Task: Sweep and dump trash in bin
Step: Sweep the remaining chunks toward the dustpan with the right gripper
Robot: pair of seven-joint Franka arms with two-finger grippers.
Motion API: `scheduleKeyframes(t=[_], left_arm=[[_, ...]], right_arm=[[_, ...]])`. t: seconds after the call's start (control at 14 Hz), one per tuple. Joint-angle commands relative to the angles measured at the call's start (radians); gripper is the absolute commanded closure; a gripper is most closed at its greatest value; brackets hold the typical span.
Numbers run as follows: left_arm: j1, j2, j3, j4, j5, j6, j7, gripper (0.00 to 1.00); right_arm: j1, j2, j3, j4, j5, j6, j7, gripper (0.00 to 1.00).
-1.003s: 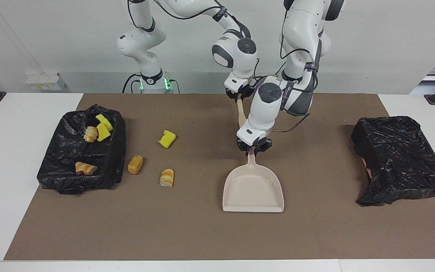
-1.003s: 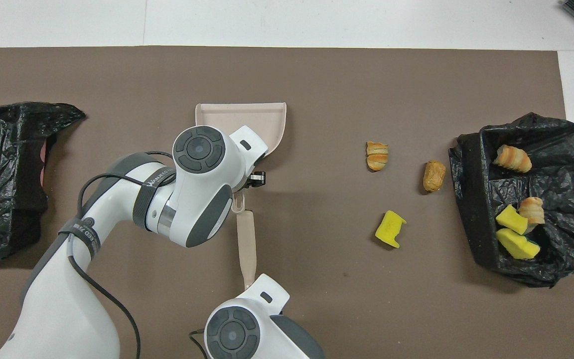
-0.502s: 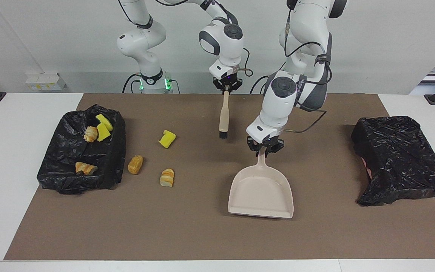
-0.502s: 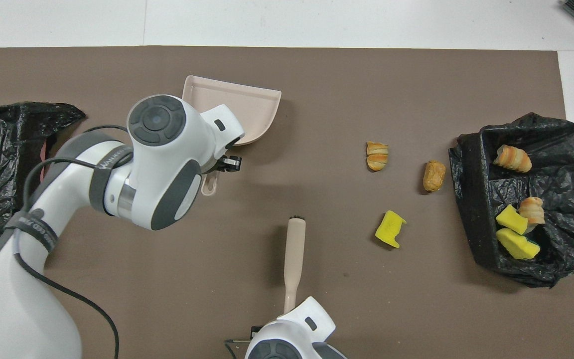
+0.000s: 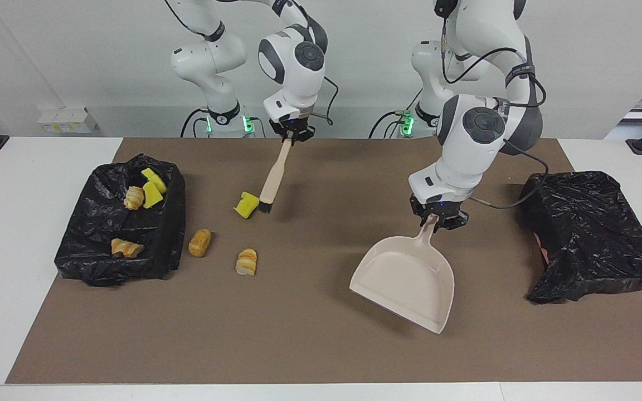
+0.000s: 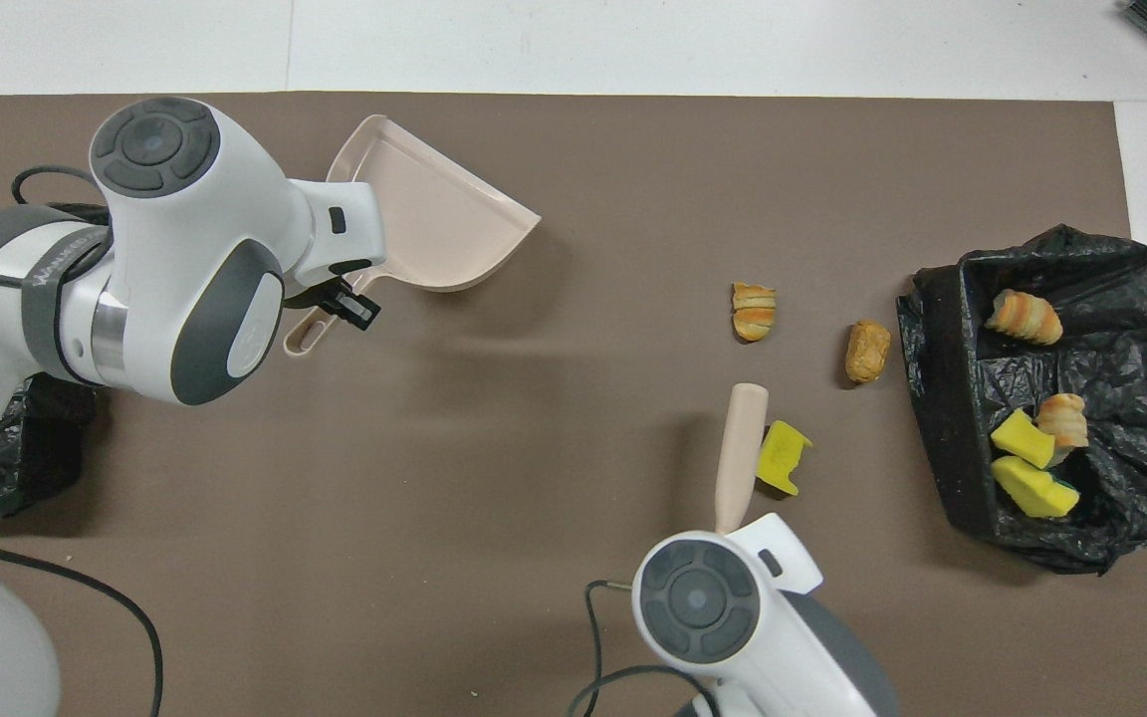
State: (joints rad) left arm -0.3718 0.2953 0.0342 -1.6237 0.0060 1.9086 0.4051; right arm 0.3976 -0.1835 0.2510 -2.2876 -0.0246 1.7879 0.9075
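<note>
Mat: brown, wide bare room mid-table. Two black-lined bins, one at each end; the bin at the right arm's end holds four trash bits. Dustpan: raised, tilted, handle clamped in left gripper. Brush: handle clamped in right gripper, bristles beside a yellow wedge. Two bread chunks lie loose near that bin. Step: sweeping begins; next, dustpan must come down beside the loose trash.
</note>
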Motion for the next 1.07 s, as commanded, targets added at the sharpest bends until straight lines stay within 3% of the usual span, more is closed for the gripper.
scheduleKeyframes(t=[0.0,0.14,0.36,0.5,0.79,1.0], left_arm=[[0.004,0.025,-0.008,0.058,0.04,-0.028,0.241,1.0],[0.001,0.022,-0.008,0.045,0.037,-0.034,0.434,1.0],[-0.001,0.005,-0.008,-0.002,0.035,-0.034,0.635,1.0],[-0.015,-0.048,-0.008,-0.098,0.035,-0.02,0.632,1.0],[-0.053,-0.174,-0.01,-0.339,0.037,0.107,0.632,1.0],[-0.105,-0.185,-0.01,-0.398,0.071,0.138,0.601,1.0]], right_arm=[[-0.116,0.01,0.011,0.005,-0.089,-0.048,-0.08,1.0],[-0.17,0.05,0.011,0.045,-0.191,-0.076,-0.139,1.0],[-0.313,0.097,0.011,0.071,-0.236,-0.061,-0.299,1.0],[-0.402,0.116,0.011,0.076,-0.256,-0.038,-0.389,1.0],[-0.441,0.151,0.014,0.088,-0.31,-0.009,-0.404,1.0],[-0.436,0.211,0.019,0.086,-0.305,0.013,-0.409,1.0]])
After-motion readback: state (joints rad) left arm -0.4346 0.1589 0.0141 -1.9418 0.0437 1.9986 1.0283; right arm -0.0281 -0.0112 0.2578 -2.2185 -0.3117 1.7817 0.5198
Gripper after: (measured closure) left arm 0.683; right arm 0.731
